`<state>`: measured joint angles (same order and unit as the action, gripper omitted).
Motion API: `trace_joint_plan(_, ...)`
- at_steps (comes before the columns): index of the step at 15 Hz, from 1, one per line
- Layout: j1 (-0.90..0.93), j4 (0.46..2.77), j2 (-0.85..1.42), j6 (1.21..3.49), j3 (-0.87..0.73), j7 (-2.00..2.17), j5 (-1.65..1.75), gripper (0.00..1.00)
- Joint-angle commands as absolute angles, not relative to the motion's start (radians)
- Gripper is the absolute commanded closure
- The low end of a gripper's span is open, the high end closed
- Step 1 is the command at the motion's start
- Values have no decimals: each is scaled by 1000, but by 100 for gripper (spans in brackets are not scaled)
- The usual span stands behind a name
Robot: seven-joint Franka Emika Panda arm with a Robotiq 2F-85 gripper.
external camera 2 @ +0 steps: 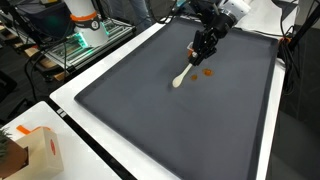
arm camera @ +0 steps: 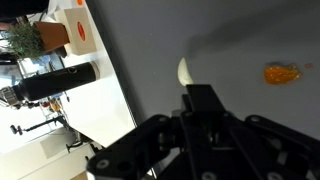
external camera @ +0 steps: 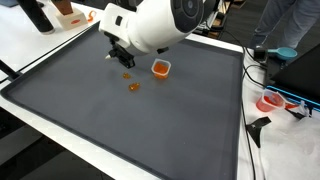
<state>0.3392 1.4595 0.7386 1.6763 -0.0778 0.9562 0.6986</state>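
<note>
**A:** In an exterior view, the black gripper (external camera: 119, 58) hangs low over the far part of the dark grey mat (external camera: 100, 115), under the bulky white arm (external camera: 160, 22). From here I cannot tell how the jaws stand.

**B:** Just right of it a small orange plastic cup (external camera: 160, 68) stands upright on the mat. Nearer lies a flat orange blob (external camera: 134, 86). The mat sits on a white table (external camera: 40, 125).

**A:** In an exterior view from across the table, the gripper (external camera 2: 201, 53) shows better. Its jaws are clamped on the handle of a pale cream spoon (external camera 2: 181, 77), far on the mat.

**B:** The spoon slants down and left, its bowl low at the mat. The orange blob (external camera 2: 208, 72) lies just right of it, not touching. At the near left, a cardboard box with an orange mark (external camera 2: 35, 150) sits on the white table.

**A:** In the wrist view, the gripper (arm camera: 200, 100) fills the bottom. The spoon's rounded tip (arm camera: 184, 72) pokes out past the fingers, over the mat.

**B:** The orange blob (arm camera: 282, 73) is to the right, well apart from that tip. Off the mat on the left are the box (arm camera: 78, 30), a black cylinder (arm camera: 62, 80) and a green potted plant (arm camera: 25, 40).
</note>
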Motion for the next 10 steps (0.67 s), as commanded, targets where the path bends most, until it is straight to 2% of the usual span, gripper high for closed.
trace_joint_plan(1,314,1434,750,1668,-54,886,695,97)
trace_joint_plan(10,248,1412,702,1701,-21,660,573,97)
